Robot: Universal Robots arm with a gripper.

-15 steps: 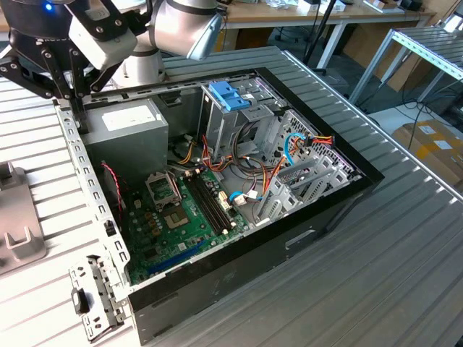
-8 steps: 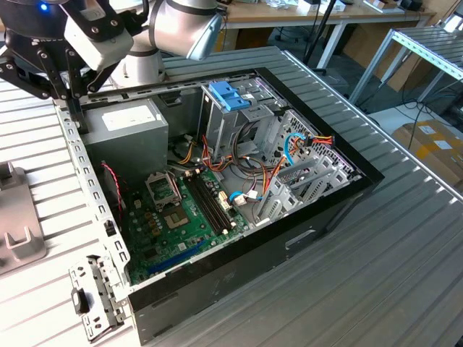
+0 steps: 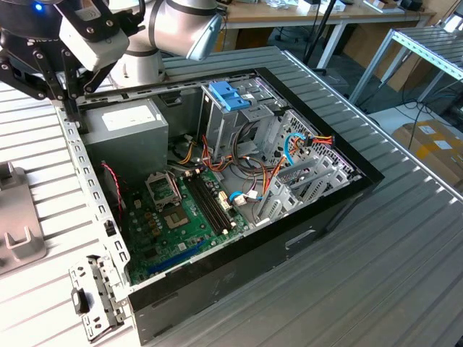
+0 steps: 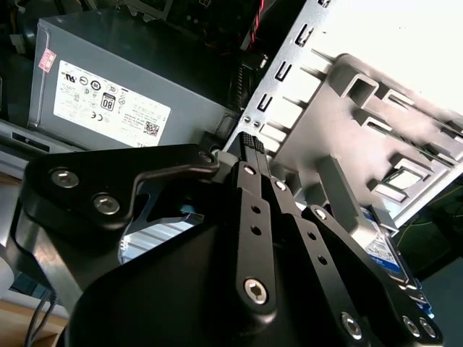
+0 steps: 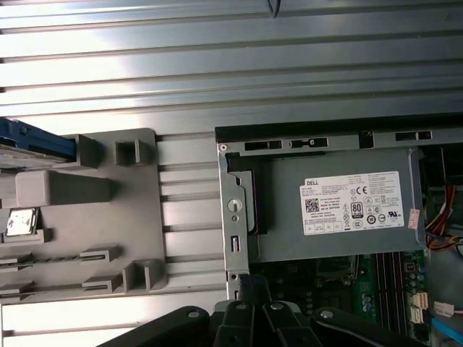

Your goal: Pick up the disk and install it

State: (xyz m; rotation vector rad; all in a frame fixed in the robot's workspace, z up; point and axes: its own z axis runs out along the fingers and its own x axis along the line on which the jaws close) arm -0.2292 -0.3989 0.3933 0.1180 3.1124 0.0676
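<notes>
The computer case [image 3: 242,269] holds a labelled power supply [image 5: 333,210]; the disk [image 5: 32,139] lies in a grey holder [image 5: 137,217]; the pincer [image 4: 250,139] is closed, empty.

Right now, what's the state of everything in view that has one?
computer case: open, no cover, insides exposed.
disk: lying in the grey fixture outside the case, not installed.
gripper: jaws shut, holding nothing, at the case corner by the power supply.
power supply: mounted in the case.
blue bracket: sitting on top of the drive cage.
</notes>
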